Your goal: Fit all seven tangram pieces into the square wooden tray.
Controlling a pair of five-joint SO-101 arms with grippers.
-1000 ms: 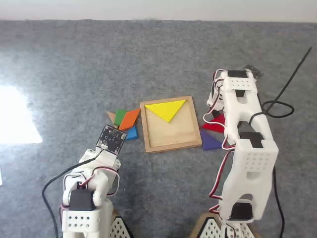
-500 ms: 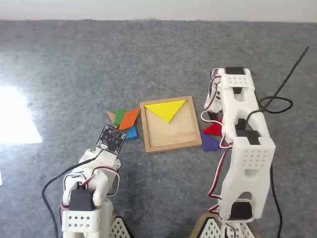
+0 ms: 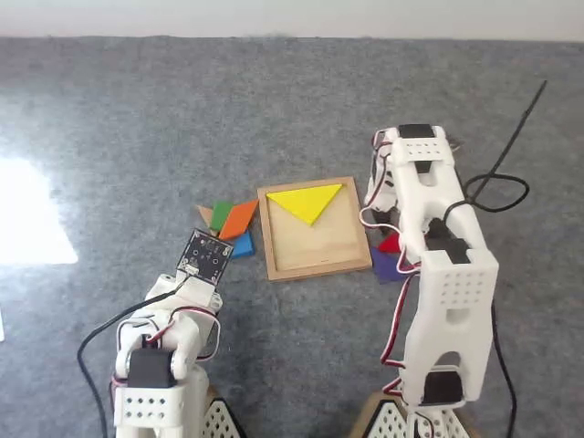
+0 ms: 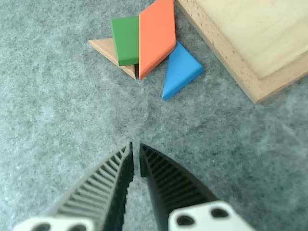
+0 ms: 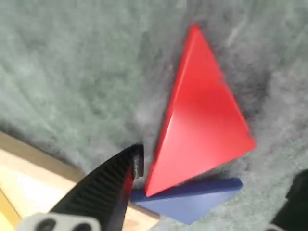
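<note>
A grey felt-like cover (image 3: 137, 119) is spread over the whole table. Upon it the right arm (image 3: 447, 274) is stretched forward along the right side of the tray, while the left arm (image 3: 160, 356) is kept low and folded near the front edge, left of the tray.

The square wooden tray (image 3: 319, 270) is laid flat between the two arms. One piece is seated in it: the large yellow triangle (image 3: 306, 201), set against the far rim with its point towards the middle.

The left gripper (image 4: 135, 147) is held above bare cover, near the loose pieces on the left. Its jaws are drawn together and nothing is gripped. The right gripper (image 5: 217, 173) is lowered over the red triangle (image 5: 199, 125). Its jaws are spread wide, with one fingertip (image 5: 135, 161) just beside the triangle's edge and the other well apart from it.

The red triangle is found on the cover just right of the tray, one corner touching the dark blue-violet triangle (image 5: 192, 199).

Left of the tray, the orange parallelogram (image 4: 156, 36) is flanked by the green piece (image 4: 126, 39), the blue triangle (image 4: 180, 71) and the tan triangle (image 4: 108, 48), all touching.
</note>
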